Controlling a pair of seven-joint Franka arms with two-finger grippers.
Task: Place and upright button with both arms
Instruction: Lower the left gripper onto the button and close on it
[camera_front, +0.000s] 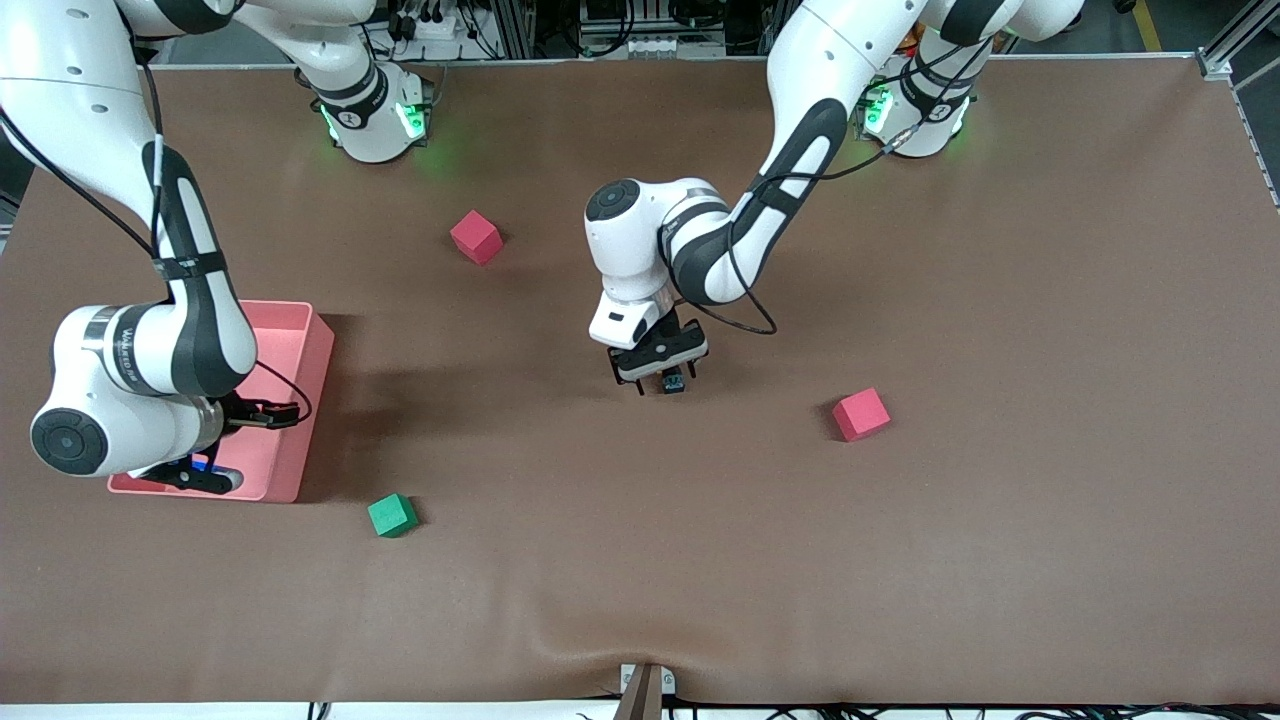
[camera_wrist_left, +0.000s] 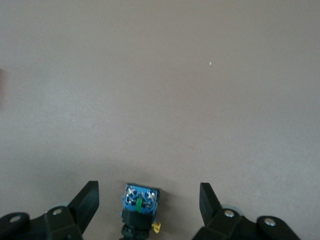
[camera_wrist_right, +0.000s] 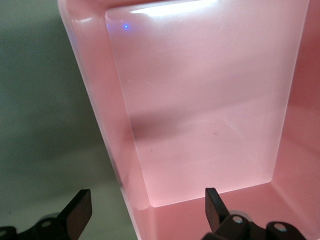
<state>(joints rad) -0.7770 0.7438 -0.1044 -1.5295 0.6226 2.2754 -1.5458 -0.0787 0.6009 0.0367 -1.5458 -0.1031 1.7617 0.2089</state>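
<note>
I have the left arm bent down at mid-desk, its left end effector (camera_front: 661, 377) low over the brown desk (camera_front: 1000, 560), fingers (camera_wrist_left: 89, 200) spread wide and gripping nothing. The button (camera_wrist_left: 140, 206) lies on the desk between them, touching neither finger. The right arm waits, its right end effector (camera_wrist_right: 145, 207) fully open and empty above the pink bin (camera_front: 300, 400).
</note>
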